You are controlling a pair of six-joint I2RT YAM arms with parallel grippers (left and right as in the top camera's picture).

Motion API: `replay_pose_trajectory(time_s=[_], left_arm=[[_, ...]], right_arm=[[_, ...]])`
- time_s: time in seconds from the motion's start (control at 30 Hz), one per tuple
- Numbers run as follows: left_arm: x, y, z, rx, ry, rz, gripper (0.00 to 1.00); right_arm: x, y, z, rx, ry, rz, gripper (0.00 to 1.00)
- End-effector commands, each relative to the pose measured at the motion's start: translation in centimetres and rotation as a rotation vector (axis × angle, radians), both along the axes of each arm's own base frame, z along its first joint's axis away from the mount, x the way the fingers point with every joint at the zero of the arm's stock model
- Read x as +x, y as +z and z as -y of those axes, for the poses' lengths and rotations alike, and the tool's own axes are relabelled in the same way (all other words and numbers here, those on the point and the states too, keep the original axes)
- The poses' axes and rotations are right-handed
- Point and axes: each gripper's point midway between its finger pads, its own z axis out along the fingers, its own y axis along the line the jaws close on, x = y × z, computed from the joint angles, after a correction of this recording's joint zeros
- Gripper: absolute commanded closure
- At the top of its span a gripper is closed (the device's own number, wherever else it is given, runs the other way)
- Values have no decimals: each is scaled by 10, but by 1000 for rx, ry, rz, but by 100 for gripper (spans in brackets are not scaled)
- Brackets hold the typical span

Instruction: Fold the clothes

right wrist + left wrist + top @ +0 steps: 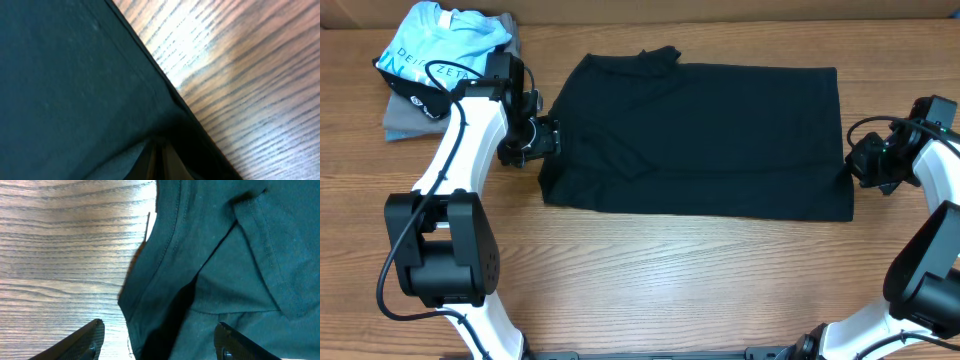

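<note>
Right hand [159,157] is clenched on the hem of the black T-shirt [700,130]; left hand [159,340] gapes astride its edge; pinch fully before lifting together.

You'll see a light blue shirt [445,45] with white lettering at the far left corner of the wooden table [650,280]. It lies on a folded black shirt [402,124].
</note>
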Motion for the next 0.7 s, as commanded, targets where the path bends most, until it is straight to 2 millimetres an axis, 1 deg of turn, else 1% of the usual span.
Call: replay_pose_trajectory(time_s=[0.0, 0.2, 0.27, 0.33, 0.37, 0.53, 0.67], left_arm=[[7, 8, 4, -12, -28, 33, 27], [8, 9, 7, -24, -33, 38, 27], [10, 12, 21, -89, -116, 64, 27], [10, 18, 45, -188, -236, 99, 26], [10, 20, 52, -210, -272, 110, 25], [7, 19, 80, -190, -422, 144, 22], [8, 11, 100, -140, -492, 153, 20]], right_arm=[[13, 18, 6, -21, 3, 72, 96], [32, 26, 7, -28, 19, 158, 96], [34, 27, 6, -30, 19, 166, 96], [34, 27, 3, -25, 25, 165, 96], [34, 27, 2, -24, 28, 162, 96], [35, 27, -1, -23, 35, 161, 96], [35, 27, -2, -22, 37, 162, 96]])
